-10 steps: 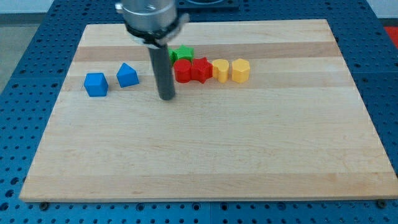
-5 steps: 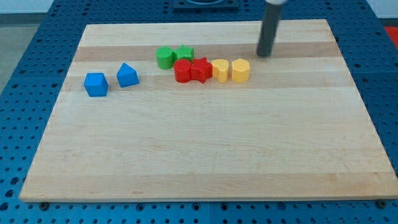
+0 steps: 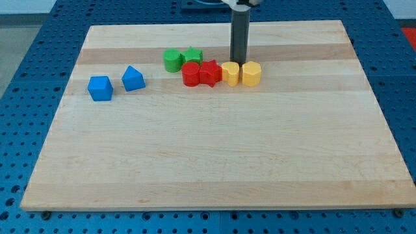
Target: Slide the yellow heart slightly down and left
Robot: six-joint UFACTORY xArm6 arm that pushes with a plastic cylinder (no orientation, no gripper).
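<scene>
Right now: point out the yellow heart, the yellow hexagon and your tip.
yellow heart (image 3: 230,73), camera view, on its top face.
yellow hexagon (image 3: 251,73), camera view, on its top face.
my tip (image 3: 238,62), camera view, rod's very end, just above the two yellow blocks.

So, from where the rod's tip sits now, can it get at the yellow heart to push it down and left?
Probably yes. My tip sits just above the yellow heart, toward the view's top, with nothing between them. The yellow hexagon flanks the heart's right and the red star its left, so a leftward push may shove the star.
</scene>
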